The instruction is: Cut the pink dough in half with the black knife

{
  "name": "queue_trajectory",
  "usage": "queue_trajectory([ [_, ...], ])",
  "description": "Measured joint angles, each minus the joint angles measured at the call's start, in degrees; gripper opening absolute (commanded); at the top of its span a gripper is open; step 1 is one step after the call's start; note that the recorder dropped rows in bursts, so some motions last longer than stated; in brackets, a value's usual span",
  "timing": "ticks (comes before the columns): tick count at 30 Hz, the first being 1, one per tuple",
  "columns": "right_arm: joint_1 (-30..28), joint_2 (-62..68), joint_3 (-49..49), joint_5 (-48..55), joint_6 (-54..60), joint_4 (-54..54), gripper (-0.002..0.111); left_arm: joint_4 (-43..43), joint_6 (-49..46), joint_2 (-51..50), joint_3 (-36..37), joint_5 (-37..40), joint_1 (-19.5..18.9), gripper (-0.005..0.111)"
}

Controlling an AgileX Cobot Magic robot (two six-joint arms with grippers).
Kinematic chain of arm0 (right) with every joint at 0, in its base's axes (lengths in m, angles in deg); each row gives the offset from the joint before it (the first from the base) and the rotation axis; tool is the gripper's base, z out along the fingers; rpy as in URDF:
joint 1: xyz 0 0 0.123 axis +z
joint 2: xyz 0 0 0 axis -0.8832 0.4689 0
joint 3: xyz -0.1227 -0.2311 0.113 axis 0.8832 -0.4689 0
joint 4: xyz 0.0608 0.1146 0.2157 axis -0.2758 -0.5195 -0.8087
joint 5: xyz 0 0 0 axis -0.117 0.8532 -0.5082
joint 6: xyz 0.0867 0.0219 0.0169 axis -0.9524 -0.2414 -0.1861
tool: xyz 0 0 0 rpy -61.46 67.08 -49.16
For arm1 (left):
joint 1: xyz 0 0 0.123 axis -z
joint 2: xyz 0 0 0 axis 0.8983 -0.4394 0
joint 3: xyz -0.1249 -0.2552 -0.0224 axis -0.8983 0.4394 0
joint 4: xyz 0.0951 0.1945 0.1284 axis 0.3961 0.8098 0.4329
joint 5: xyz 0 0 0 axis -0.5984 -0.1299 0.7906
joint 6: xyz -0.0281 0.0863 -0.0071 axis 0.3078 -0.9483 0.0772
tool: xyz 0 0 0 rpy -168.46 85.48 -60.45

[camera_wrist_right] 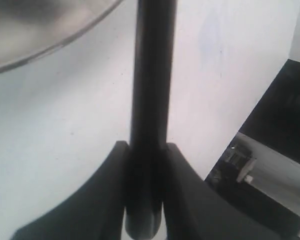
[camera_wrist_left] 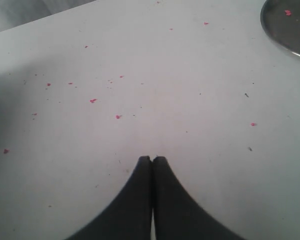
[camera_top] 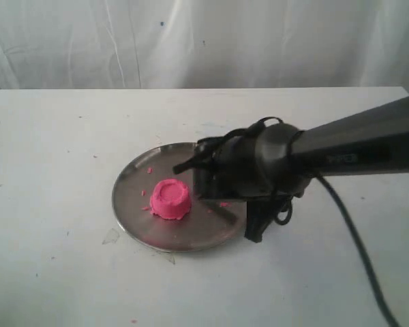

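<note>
The pink dough (camera_top: 170,199), a squat round lump in one piece, sits on the left part of the round steel plate (camera_top: 129,178). My right gripper (camera_top: 253,230) hangs at the plate's right rim, to the right of the dough and apart from it. The right wrist view shows this gripper (camera_wrist_right: 146,147) shut on the handle of the black knife (camera_wrist_right: 152,75), which runs away from the jaws past the plate's rim (camera_wrist_right: 50,47). In the exterior view the arm hides most of the knife. My left gripper (camera_wrist_left: 152,159) is shut and empty above bare table.
Tiny pink crumbs (camera_wrist_left: 93,100) are scattered over the white table (camera_top: 54,259) and on the plate (camera_wrist_left: 290,30). A black cable (camera_top: 358,252) trails from the right arm. A white curtain (camera_top: 204,41) closes the back.
</note>
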Motion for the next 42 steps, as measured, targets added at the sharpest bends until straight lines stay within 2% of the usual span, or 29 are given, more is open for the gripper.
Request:
queue_trajectory([
  [3,-3.5,-4.5,0.0,-4.2,6.5,-9.5,0.000,0.0,0.0,0.0,0.0,0.0,0.0,0.000],
  [7,-10.8,-10.4,0.0,-10.4,18.8,-29.2,0.000,0.0,0.0,0.0,0.0,0.0,0.0,0.000],
  [10,-16.0,-13.9,0.0,-11.1,30.0,-44.6,0.000,-0.2,0.2,0.0,0.0,-0.9,0.0,0.000],
  [13,-20.2,-15.5,0.0,-9.0,40.4,-59.6,0.000,-6.9,6.6,0.0,0.0,-7.4,0.0,0.000],
  [16,-22.4,-16.0,0.0,-7.3,46.4,-67.8,0.000,-13.9,14.9,0.0,0.0,-14.5,0.0,0.000],
  [20,-22.9,-16.0,0.0,-7.2,48.6,-70.8,0.000,-16.3,19.5,0.0,0.0,-22.3,0.0,0.000],
  [26,-22.9,-16.0,0.0,-8.3,49.1,-71.8,0.000,-16.9,20.8,0.0,0.0,-30.3,0.0,0.000],
  [33,-22.9,-16.0,0.0,-9.0,49.1,-73.0,0.000,-17.4,23.5,-1.1,-0.7,-50.1,0.0,0.000],
  [38,-22.9,-16.0,0.0,-9.2,50.3,-75.9,0.000,-13.4,19.8,-12.4,-9.4,-49.1,0.0,0.000],
  [41,-22.9,-16.0,0.0,-8.9,50.4,-76.6,0.000,-4.2,19.6,-23.1,-15.8,-48.3,0.0,0.000],
  [42,-22.9,-16.0,0.0,-8.8,50.6,-76.6,0.000,1.3,20.9,-28.2,-17.7,-48.1,0.0,0.000],
])
